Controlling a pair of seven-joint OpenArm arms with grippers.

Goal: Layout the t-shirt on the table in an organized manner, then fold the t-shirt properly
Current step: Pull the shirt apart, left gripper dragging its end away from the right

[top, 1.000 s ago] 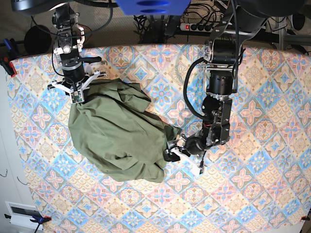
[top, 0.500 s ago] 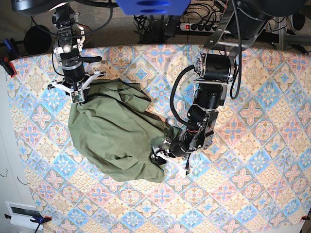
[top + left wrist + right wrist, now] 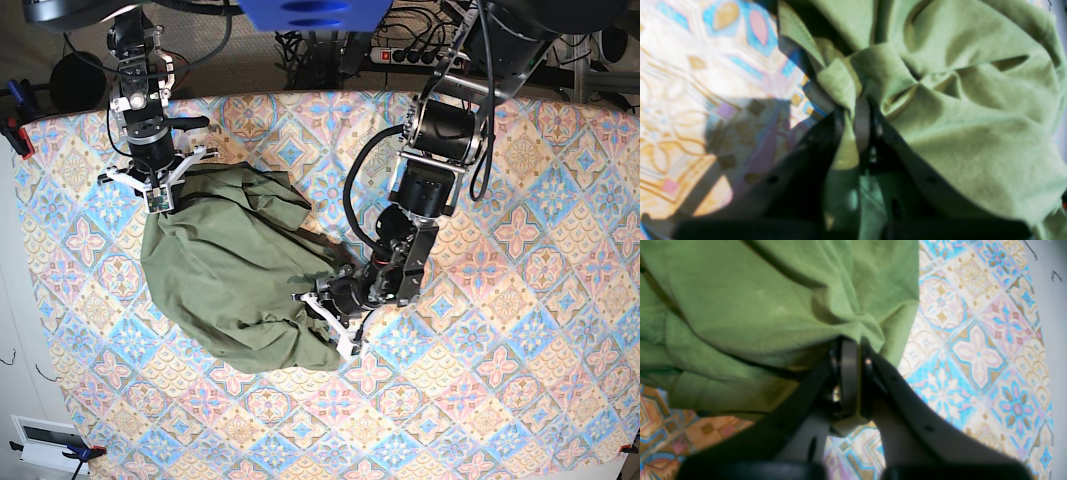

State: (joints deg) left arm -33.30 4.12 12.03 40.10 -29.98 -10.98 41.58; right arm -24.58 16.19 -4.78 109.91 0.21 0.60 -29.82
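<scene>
A: Where is the plain olive-green cotton t-shirt (image 3: 235, 265)?

B: Crumpled in a heap on the left half of the table with the pastel diamond-tile cloth (image 3: 520, 330).

A: And the left gripper (image 3: 325, 308)?

B: Clamped on a bunched fold at the heap's near right edge.

A: The right gripper (image 3: 158, 186)?

B: Pinched on the shirt's far left corner.
</scene>
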